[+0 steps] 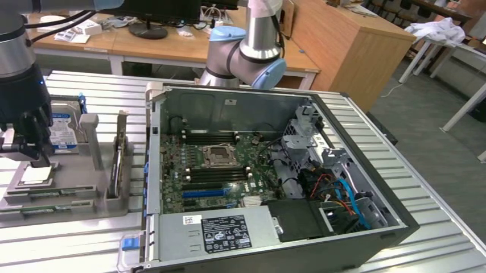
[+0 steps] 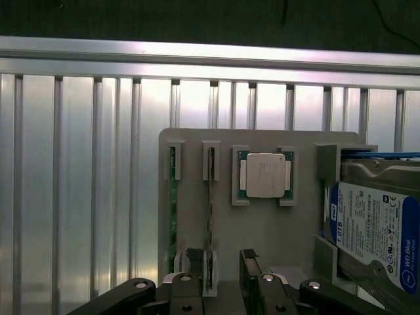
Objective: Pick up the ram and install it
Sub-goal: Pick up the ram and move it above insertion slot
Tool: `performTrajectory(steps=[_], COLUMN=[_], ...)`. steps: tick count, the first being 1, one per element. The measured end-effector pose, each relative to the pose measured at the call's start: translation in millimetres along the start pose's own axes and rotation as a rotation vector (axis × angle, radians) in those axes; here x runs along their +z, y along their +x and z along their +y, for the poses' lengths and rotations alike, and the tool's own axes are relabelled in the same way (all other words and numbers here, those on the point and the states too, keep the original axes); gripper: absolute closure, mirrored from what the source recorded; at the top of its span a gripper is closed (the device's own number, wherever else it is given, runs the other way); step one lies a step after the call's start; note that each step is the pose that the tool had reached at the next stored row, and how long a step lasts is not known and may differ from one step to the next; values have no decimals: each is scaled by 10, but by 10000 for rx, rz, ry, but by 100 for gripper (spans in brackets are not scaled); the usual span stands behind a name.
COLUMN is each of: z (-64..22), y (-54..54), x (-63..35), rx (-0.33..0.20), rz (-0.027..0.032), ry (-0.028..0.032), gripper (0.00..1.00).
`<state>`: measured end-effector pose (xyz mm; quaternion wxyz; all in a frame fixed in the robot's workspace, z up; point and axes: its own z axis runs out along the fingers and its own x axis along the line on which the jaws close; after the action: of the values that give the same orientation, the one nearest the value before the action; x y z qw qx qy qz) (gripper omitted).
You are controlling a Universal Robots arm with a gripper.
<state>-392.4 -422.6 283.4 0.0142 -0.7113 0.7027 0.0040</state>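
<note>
Pointing down over tray, jaws spread astride ram

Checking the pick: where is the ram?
The ram stands on edge in a slot of the grey tray beside the CPU chip, at the exterior view's left, outside the computer case, under the open tool.

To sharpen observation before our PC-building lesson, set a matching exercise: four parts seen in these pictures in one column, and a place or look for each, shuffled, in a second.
Column 1
1. ram
2. CPU
3. hard drive
4. CPU socket

Column 2
A. carries a blue and white label
B. on the motherboard inside the open case
C. on edge in a narrow slot of the grey holder
D. flat in a square recess, silver top up

Pairs: 1-C, 2-D, 3-A, 4-B
</note>
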Motion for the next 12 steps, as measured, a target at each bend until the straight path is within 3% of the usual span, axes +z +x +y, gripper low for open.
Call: performTrajectory(steps=[5,12], z=[2,2], y=[3,4], x=[109,150], rx=[0,0], rz=[-1,-1], ry=[0,0], gripper=[64,64])
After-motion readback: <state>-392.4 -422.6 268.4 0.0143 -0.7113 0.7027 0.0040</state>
